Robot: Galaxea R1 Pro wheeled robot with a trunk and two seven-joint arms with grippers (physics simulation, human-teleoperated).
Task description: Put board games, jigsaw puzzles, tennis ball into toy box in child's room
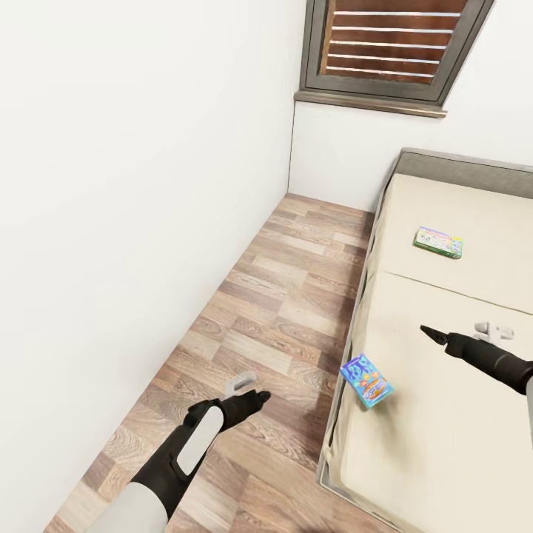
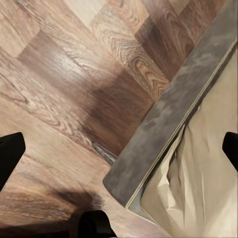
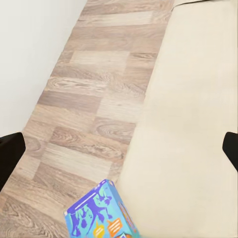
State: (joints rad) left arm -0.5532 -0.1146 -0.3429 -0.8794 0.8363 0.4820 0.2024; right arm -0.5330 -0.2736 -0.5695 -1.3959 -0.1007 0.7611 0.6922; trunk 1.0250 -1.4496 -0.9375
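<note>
One bed (image 1: 451,414) occupies the right side of the room, with a cream cover and a grey frame. Its head end lies toward the far wall, below one window (image 1: 392,48) fitted with brown slats. A strip of wood-plank floor (image 1: 281,296) runs between the bed and the white side wall.

Two board games lie on the bed, well apart from each other. The green board game (image 1: 438,242) rests flat on the upper section of the mattress, nearer the window. The blue board game (image 1: 366,380) sits at the floor-side edge of the mattress, nearer the robot, tilted with one end raised; the right wrist view shows its blue printed face (image 3: 101,214) right at the line where the cover meets the floor.

Two arms are extended. The left gripper (image 1: 255,397) hangs above the floor, beside the bed, holding nothing. In the left wrist view the grey bed frame corner (image 2: 163,144) lies below it, and its fingers (image 2: 11,153) stand wide apart. The right gripper (image 1: 431,332) hovers above the mattress, between the two games, touching neither. Its fingers (image 3: 10,148) are likewise spread and released.
</note>
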